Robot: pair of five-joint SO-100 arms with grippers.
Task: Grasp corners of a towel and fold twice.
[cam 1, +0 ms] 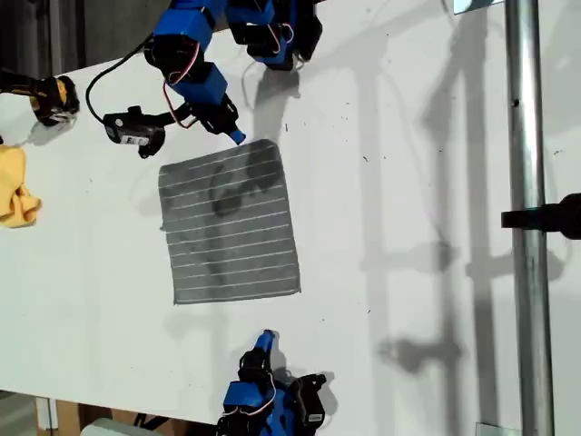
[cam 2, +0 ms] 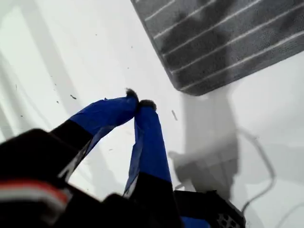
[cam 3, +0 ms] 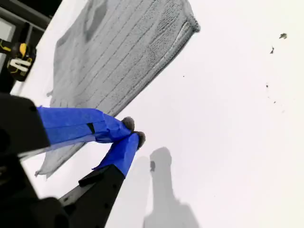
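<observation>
The grey towel [cam 1: 227,222] with thin white stripes lies flat on the white table [cam 1: 408,227], roughly square. My first gripper [cam 1: 238,138] is at the top of the exterior view, shut with nothing between its blue fingers, a little off the towel's nearest corner [cam 1: 272,143]. The first wrist view shows that gripper [cam 2: 140,100] just short of the same corner [cam 2: 187,90] of the towel [cam 2: 228,42]. My second gripper [cam 1: 266,338] is at the bottom of the exterior view, below the towel's lower edge. It [cam 3: 134,131] is shut and empty, beside the towel [cam 3: 118,57].
A crumpled yellow cloth [cam 1: 16,186] lies at the exterior view's left edge. A yellow-and-black object [cam 1: 50,98] sits above it. A vertical metal pole [cam 1: 526,218] with a black clamp stands at the exterior view's right. The table's front edge runs along the bottom left.
</observation>
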